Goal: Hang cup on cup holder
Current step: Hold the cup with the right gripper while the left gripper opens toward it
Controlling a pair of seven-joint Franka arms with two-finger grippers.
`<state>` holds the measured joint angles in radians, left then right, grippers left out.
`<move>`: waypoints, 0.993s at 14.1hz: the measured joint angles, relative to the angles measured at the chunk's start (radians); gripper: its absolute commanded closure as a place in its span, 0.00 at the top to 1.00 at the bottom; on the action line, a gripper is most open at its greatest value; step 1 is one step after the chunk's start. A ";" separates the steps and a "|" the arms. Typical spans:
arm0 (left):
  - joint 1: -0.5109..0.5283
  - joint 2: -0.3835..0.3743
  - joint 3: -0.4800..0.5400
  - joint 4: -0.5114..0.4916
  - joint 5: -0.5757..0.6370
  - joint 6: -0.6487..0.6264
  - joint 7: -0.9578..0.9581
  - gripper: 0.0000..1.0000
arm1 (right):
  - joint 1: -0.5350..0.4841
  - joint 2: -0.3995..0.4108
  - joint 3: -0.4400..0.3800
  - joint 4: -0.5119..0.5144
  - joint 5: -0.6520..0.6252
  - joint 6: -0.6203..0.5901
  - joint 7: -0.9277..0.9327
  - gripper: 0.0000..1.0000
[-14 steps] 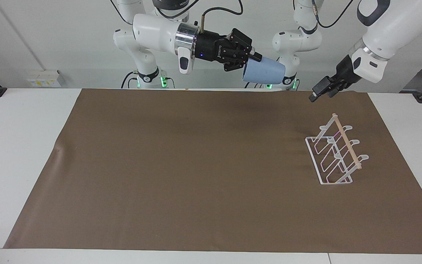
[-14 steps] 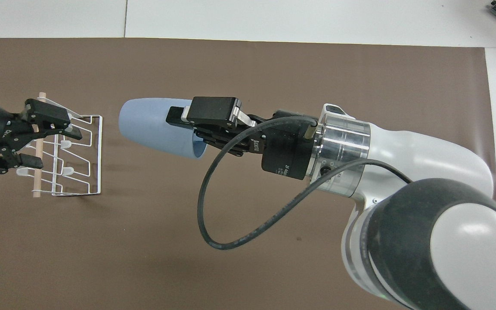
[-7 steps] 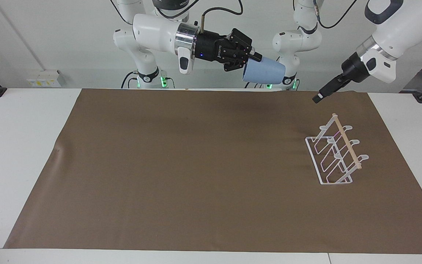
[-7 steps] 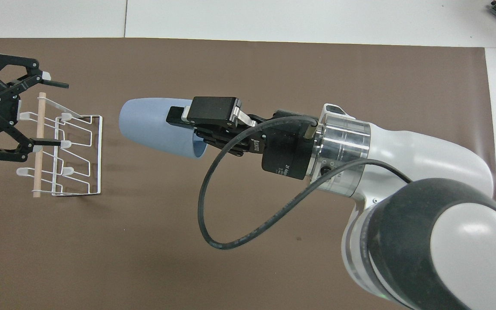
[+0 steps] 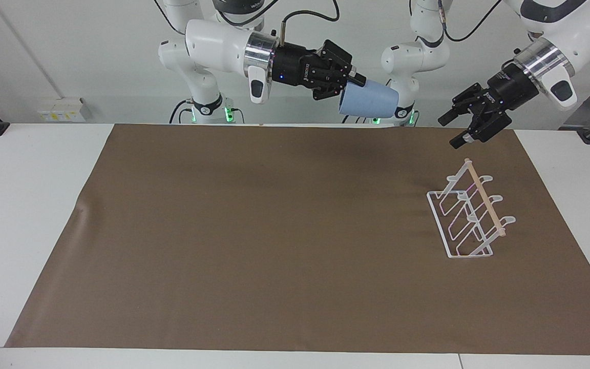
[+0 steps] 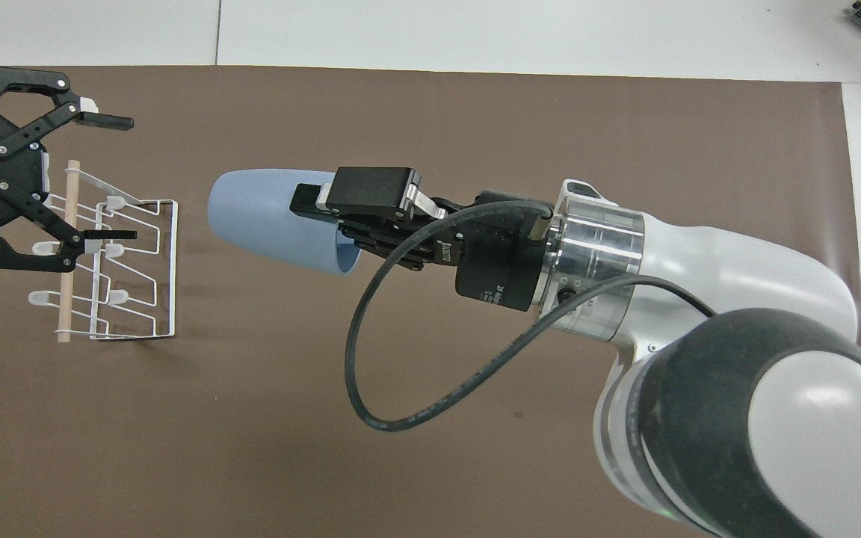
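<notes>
White arms with silver wrist rings, looping black cables, 2 black end effectors marked ROBOTIQ.

We see the cup holder [image 5: 470, 215] on the mat [image 5: 254, 230], toward the left arm's end of the table [image 5: 28, 205].

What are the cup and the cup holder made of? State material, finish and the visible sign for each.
The cup, held in the air by the right gripper: probably plastic, matte light blue, with smooth opaque walls and no glare.
The cup holder: seemingly coated metal wire, glossy white, bent into thin looped prongs. The dowel across its top: likely unfinished wood, pale tan.
</notes>
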<state>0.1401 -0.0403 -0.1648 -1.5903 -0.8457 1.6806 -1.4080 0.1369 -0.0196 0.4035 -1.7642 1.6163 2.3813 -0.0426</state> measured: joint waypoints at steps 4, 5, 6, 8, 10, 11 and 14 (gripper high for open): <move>-0.004 -0.017 -0.045 0.000 -0.032 0.000 -0.034 1.00 | 0.000 0.000 0.000 0.000 0.000 0.000 0.000 0.00; -0.005 -0.025 -0.068 0.000 -0.037 0.001 -0.047 1.00 | 0.000 0.000 0.000 0.000 0.000 0.000 0.000 0.00; -0.005 -0.033 -0.088 0.001 -0.038 0.003 -0.062 1.00 | 0.000 0.000 0.000 -0.001 0.000 0.000 0.000 0.00; -0.006 -0.047 -0.115 0.001 -0.038 0.010 -0.082 1.00 | 0.001 0.000 0.000 -0.001 0.000 0.004 0.000 0.00; -0.007 -0.057 -0.126 0.001 -0.038 0.017 -0.088 1.00 | 0.009 0.000 0.005 -0.003 0.000 0.037 0.000 0.00; -0.013 -0.059 -0.127 0.000 -0.038 0.020 -0.088 1.00 | 0.015 0.000 0.006 -0.003 0.000 0.048 0.000 0.00; -0.048 -0.064 -0.128 -0.031 -0.038 0.095 -0.090 1.00 | 0.024 0.000 0.007 -0.005 0.000 0.059 0.000 0.00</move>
<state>0.0926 -0.1045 -0.2931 -1.6211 -0.8834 1.7758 -1.4981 0.1610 -0.0196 0.4105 -1.7690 1.6161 2.4403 -0.0426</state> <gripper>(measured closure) 0.000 0.912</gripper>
